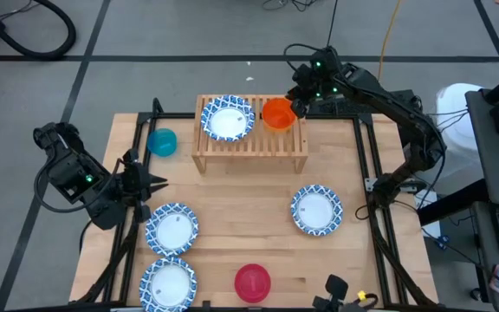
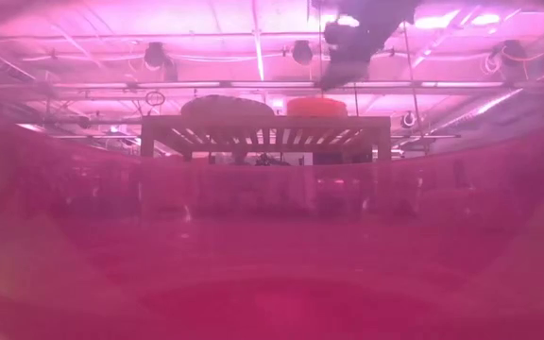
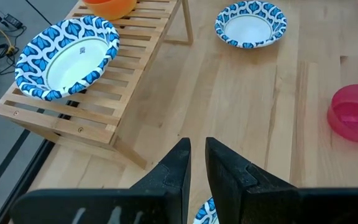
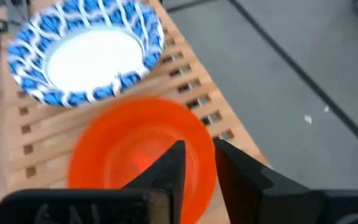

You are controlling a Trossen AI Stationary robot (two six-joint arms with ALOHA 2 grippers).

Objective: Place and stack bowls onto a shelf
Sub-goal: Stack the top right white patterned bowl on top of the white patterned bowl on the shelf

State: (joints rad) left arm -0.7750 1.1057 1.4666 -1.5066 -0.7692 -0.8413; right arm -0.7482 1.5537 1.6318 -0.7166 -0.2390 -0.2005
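The light wood shelf (image 1: 249, 143) stands at the table's far middle. On its slatted top rest a blue-patterned dish (image 1: 228, 118) and, to its right, the orange bowl (image 1: 276, 113). My right gripper (image 4: 199, 149) is at the orange bowl's right rim, opening to let go. The teal bowl (image 1: 162, 141) sits on the table left of the shelf. Three more patterned dishes (image 1: 171, 229) (image 1: 168, 282) (image 1: 316, 211) and the red bowl (image 1: 252, 282) lie on the table nearer the front. My left gripper (image 3: 197, 146) is slightly open and empty at the table's left (image 1: 152, 182). The yellow bowl is out of view. My right gripper is letting go of the orange bowl's rim (image 4: 199, 132), on the side toward the table's right. One finger (image 4: 166, 165) is inside the bowl and one (image 4: 232, 163) outside. The fingers come from above, slanting down. The bowl stands upright on the shelf's slatted top (image 2: 316, 107).
The low view looks through the red bowl, which tints it pink; the shelf (image 2: 267, 127) shows beyond. Black frame rails (image 1: 366, 165) run along the table's left and right sides. Bare wood lies in front of the shelf (image 1: 249, 199).
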